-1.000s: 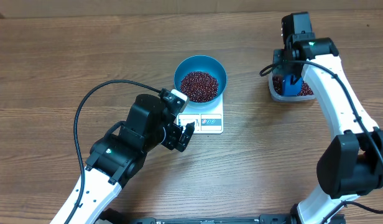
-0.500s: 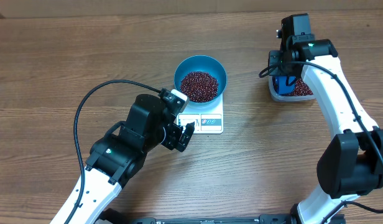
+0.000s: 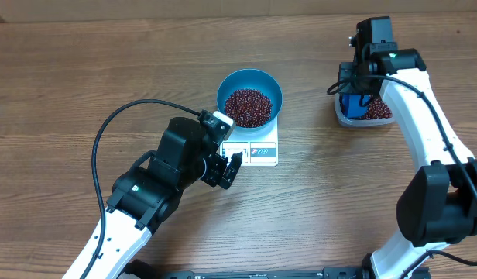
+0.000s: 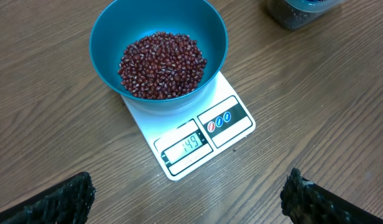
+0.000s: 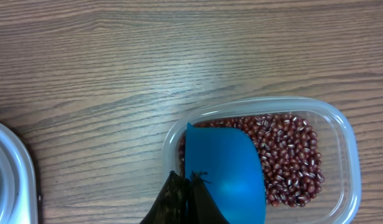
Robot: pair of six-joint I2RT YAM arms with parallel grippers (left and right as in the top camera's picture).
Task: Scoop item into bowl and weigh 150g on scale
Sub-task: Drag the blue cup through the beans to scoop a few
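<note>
Nearly there: beans heap in the bowl on the scale, its display just under target. Left gripper hangs nearby, fingers wide apart, likely to watch the readout. Right gripper clamps the scoop over the tub, likely for a final pinch.

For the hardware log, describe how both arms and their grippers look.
The left arm has bulky black joints, a white lower link and a looping black cable. The right arm has white links, black joints and a small green light. The left gripper and right gripper have dark fingers.
</note>
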